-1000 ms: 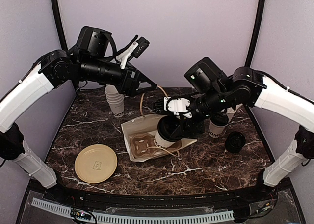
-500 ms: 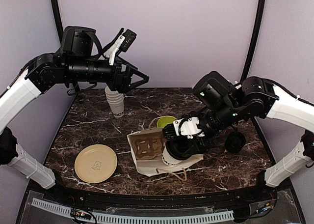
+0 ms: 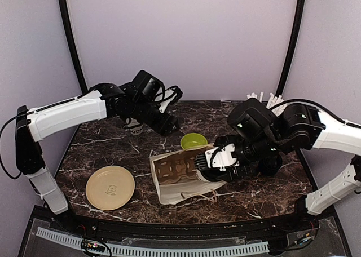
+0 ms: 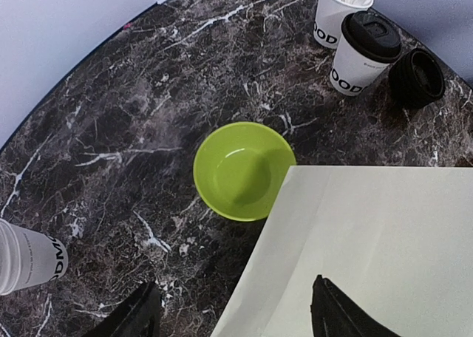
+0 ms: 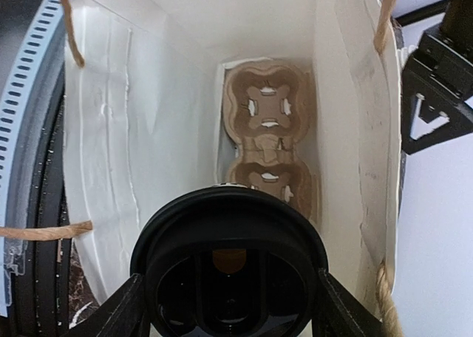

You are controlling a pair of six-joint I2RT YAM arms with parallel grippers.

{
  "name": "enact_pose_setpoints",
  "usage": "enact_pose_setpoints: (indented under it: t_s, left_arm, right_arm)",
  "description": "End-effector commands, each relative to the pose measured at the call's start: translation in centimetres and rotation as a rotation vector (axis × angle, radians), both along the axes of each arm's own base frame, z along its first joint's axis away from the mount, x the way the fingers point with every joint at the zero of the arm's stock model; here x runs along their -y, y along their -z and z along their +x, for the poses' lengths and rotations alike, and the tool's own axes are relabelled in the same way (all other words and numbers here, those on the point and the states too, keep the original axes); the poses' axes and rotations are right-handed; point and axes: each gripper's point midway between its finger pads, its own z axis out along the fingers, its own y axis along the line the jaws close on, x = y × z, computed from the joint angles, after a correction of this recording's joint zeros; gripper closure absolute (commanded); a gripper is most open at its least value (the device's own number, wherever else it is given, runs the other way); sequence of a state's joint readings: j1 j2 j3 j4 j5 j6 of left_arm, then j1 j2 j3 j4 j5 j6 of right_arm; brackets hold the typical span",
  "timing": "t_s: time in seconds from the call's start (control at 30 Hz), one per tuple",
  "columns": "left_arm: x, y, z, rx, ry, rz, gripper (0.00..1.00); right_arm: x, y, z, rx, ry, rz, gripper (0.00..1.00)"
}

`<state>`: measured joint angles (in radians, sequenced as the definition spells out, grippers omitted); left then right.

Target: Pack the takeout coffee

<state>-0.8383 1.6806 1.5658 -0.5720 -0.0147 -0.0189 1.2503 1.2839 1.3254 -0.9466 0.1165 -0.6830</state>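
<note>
Dropped from its raised pose of half a second ago, the left gripper [image 3: 169, 125] now hangs low over the far side of the paper bag [image 3: 175, 181], jaws partly open and holding nothing. Meanwhile the right gripper [image 3: 204, 162] has pushed the takeout coffee [image 5: 229, 278] from the bag's mouth into its interior. The bag stands upright on the marble table [image 3: 101, 150] with its opening facing up, which is probably why the cup goes in from above rather than sideways. From the right wrist, the fingers [image 5: 118, 315] are clamped on either side of the cup, which points down the white tunnel at a cardboard carrier [image 5: 266, 141] resting against the bag's bottom. That carrier looks like the seat the cup is meant for, and it has not reached it yet. The left gripper's station near a green bowl [image 4: 244, 171] suggests it is ready to steady the bag. A second lidded cup [image 4: 362, 52] stands just beside the cup of straws [image 4: 336, 12] toward the table's far edge.
</note>
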Motion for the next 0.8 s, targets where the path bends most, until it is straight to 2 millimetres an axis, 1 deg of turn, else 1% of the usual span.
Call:
enact_pose_setpoints:
  t_s: [0.0, 0.1, 0.23, 0.3, 0.4, 0.5, 0.63, 0.73, 0.77]
  left_arm:
    - [1.1, -0.2, -0.2, -0.015, 0.032, -0.044, 0.29]
    - [1.3, 0.6, -0.3, -0.024, 0.038, -0.054, 0.29]
    - [1.5, 1.1, -0.3, -0.028, 0.044, -0.061, 0.29]
    - [1.7, 1.1, -0.2, -0.026, 0.054, -0.058, 0.29]
    - [1.9, 1.1, -0.2, -0.029, 0.063, -0.057, 0.29]
    - [2.1, 1.4, -0.1, -0.026, 0.063, -0.064, 0.29]
    - [2.6, 2.3, -0.2, -0.051, 0.078, -0.069, 0.29]
    - [3.2, 3.3, -0.3, -0.081, 0.094, -0.067, 0.29]
    - [3.3, 3.3, -0.3, -0.085, 0.094, -0.069, 0.29]
  right_arm:
    - [-0.6, -1.8, 2.6, 0.140, 0.094, 0.069, 0.52]
    - [-0.5, -1.5, 3.7, 0.203, 0.126, 0.077, 0.52]
    - [-0.9, -0.5, 4.6, 0.257, 0.139, 0.085, 0.52]
    - [-1.1, 0.3, 4.4, 0.255, 0.134, 0.066, 0.53]
    - [-1.4, 0.5, 3.5, 0.218, 0.113, 0.076, 0.53]
    - [-1.5, 1.2, 2.9, 0.209, 0.101, 0.074, 0.52]
    - [-1.4, 2.1, 2.5, 0.218, 0.091, 0.076, 0.52]
    - [-1.3, 2.5, 2.7, 0.238, 0.090, 0.075, 0.53]
    - [-1.4, 2.6, 2.7, 0.242, 0.087, 0.077, 0.53]
